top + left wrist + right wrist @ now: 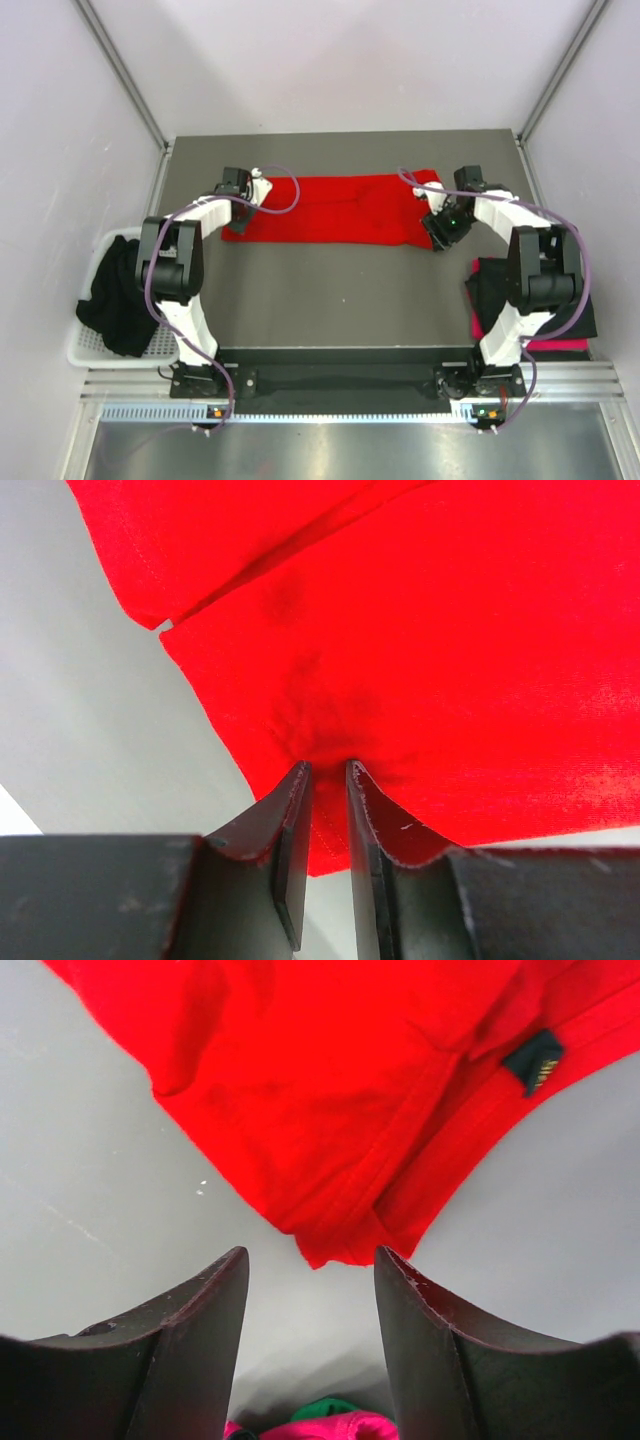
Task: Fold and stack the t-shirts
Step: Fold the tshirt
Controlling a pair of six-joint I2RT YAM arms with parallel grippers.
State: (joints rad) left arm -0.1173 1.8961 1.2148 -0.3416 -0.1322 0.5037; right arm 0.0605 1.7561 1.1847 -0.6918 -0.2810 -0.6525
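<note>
Currently left gripper (328, 768) pinches red t-shirt (335, 208) edge; right gripper (312, 1255) spread open beside corner

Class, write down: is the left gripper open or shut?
Shut on the red t-shirt: fingers of the left gripper nearly meet, red cloth pinched between them.

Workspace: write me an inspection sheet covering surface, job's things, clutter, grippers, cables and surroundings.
Surface: flat grey table top.
Job's things: bright red cloth t-shirt folded into a long strip, far side; black t-shirt lying on pinkish-red t-shirt, right.
Clutter: white plastic mesh basket at left, holding crumpled black garments.
Grippers: left gripper shut on the red shirt's edge; right gripper open at its other end.
Cables: purple cables loop along both arms.
Surroundings: white walls, metal frame posts.
</note>
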